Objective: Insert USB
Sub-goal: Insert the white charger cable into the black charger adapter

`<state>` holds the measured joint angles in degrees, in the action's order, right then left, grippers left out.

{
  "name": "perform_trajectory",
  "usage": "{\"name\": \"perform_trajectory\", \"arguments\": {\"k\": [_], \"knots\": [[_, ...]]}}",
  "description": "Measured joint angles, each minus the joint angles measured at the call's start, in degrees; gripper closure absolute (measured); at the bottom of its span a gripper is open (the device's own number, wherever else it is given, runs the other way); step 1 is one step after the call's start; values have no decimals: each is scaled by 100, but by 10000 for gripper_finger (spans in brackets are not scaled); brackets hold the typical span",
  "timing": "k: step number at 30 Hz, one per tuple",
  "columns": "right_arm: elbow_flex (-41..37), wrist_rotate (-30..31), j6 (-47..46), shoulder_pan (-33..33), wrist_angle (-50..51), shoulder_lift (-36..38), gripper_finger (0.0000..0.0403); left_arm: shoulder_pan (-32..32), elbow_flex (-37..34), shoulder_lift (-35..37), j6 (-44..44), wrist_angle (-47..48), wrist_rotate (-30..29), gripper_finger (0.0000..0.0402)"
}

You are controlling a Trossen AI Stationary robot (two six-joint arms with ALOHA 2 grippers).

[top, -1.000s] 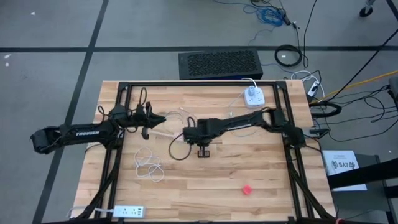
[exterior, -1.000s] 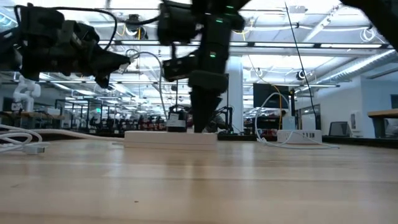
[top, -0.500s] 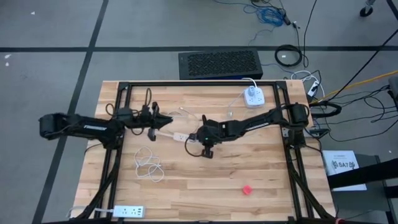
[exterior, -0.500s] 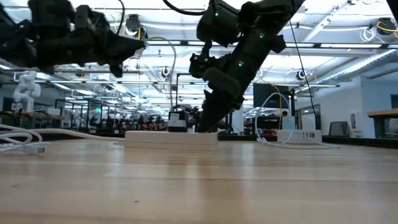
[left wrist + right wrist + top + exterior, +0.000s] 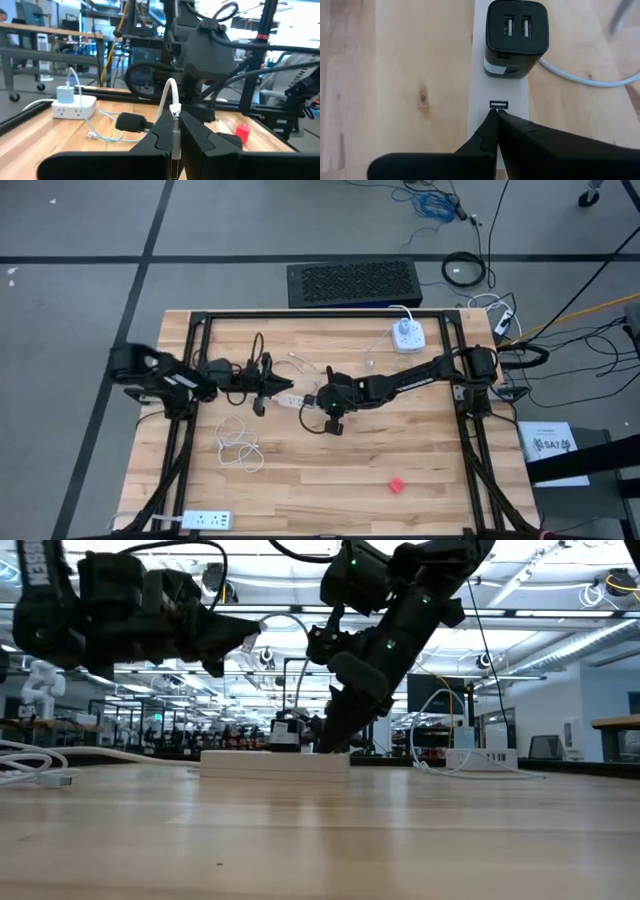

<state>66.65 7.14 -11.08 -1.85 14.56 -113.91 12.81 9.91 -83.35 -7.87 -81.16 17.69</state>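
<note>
Above strip (image 5: 497,112), left gripper (image 5: 175,131) pinches USB (image 5: 174,120) (right (image 5: 497,114) pins).

A white power strip (image 5: 497,107) is carrying a black charger (image 5: 516,35) on the pale, striped wood counter (image 5: 420,450); a small red block (image 5: 397,484) is showing, and a white cable (image 5: 240,445) is lying coiled

A white power strip (image 5: 288,401), coiled cable (image 5: 240,443) and red block (image 5: 397,484) at five o'clock are being carried by the wooden counter (image 5: 400,450).
</note>
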Motion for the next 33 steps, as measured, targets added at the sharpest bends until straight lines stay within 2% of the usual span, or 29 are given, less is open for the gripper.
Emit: {"name": "perform_trajectory", "arguments": {"k": [3, 11, 22, 33], "knots": [[-85, 60, -12, 18, -88, 8, 403, -109, 0, -658, 33, -716, 1, 383], [-104, 74, -2, 26, -104, 39, 403, -227, 645, -1856, 76, -838, 221, 383], [-161, 59, 156, 68, 220, 313, 403, -235, 973, -2558, 229, -843, 464, 383], [-172, 77, 229, 105, 296, 374, 403, -242, 1688, -3177, 417, -845, 470, 384]]}}
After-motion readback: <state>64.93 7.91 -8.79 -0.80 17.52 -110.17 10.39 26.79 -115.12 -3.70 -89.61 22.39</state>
